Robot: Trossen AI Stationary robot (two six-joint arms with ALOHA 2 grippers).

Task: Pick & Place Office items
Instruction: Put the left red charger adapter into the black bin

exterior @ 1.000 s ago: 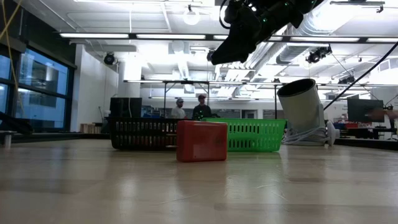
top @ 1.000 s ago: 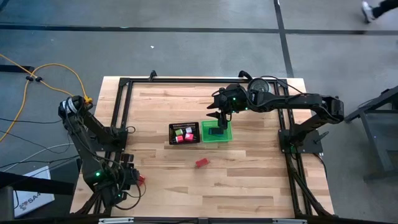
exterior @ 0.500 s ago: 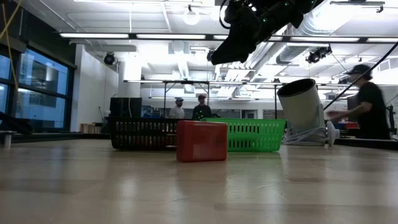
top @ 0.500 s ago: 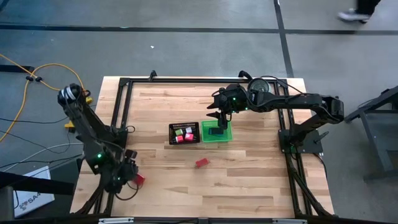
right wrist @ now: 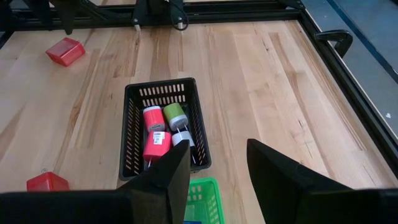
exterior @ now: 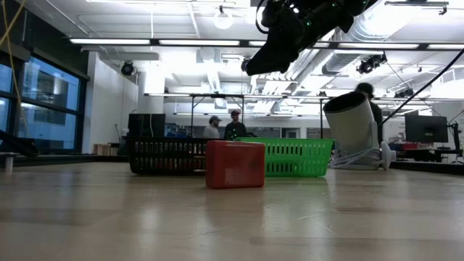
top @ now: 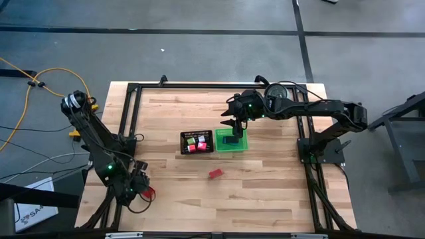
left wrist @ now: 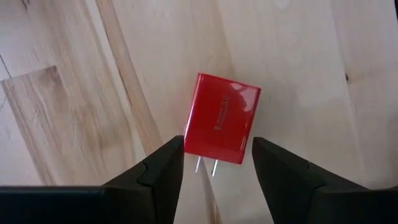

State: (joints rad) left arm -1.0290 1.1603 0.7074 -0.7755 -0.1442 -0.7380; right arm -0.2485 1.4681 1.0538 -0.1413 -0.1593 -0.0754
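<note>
The left pincer [left wrist: 214, 165] hangs open over a red plastic plug block [left wrist: 222, 118] at the wooden counter [top: 265, 192]'s eight o'clock corner. The right pincer [right wrist: 214, 165] gapes, empty, above the green plastic bin [top: 230, 141].

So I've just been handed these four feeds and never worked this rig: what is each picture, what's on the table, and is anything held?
Two dark robot arms work at a wooden table. One camera looks straight down, one looks across at table height, and one rides on each wrist.

From above, the left hand sits at the table's near left corner. Its wrist camera shows its open fingers either side of a red plug-in charger block lying on the wood, not gripped.

The right hand hangs open and empty over the green plastic bin. Beside that bin is the black mesh tray, holding small pink, green and white cylinders.

A second red block lies loose mid-table.
</note>
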